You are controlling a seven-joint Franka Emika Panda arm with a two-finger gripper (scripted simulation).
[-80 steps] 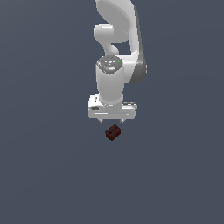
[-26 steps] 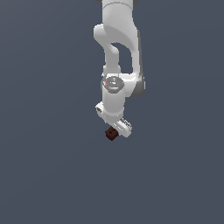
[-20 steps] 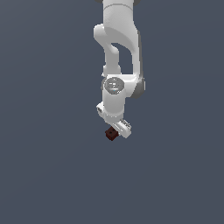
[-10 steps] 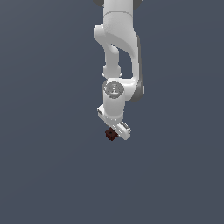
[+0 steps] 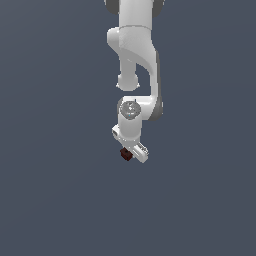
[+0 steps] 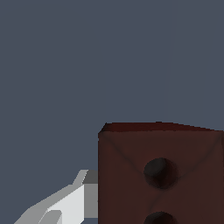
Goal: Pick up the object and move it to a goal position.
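Exterior view: the dark red-brown block [image 5: 126,154] sits tucked right under the tilted white end effector [image 5: 131,150], touching its underside. Wrist view: block [image 6: 159,175] fills the near field, two dark holes facing the camera, one finger [image 6: 65,205] beside it. End effector clenched on the block.

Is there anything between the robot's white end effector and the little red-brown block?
Nothing. In the exterior view the end effector sits right against the block. In the wrist view a white finger meets the block's side with no gap showing.
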